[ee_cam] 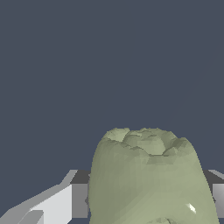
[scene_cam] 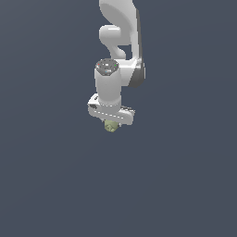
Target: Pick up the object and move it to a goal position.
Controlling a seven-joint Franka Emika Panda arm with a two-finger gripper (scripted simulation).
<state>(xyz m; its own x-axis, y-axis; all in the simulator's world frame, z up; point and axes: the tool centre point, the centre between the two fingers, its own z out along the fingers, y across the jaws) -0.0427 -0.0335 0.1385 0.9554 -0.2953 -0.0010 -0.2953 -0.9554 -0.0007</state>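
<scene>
Closest of all is the lumpy olive-green blob with the bumpy, dented top (ee_cam: 148,175), filling the wrist view between the pale grey fingers (ee_cam: 57,205) of the white claw (scene_cam: 111,124). From where I stand it sits pinched under the white robot arm (scene_cam: 111,88), the claw spread wide around it, against plain dark blue-grey with no table edge showing. My worry is the rounded, uneven surface: a quick swing toward the goal could let it twist or slip out. No brand, label or writing is visible anywhere.
</scene>
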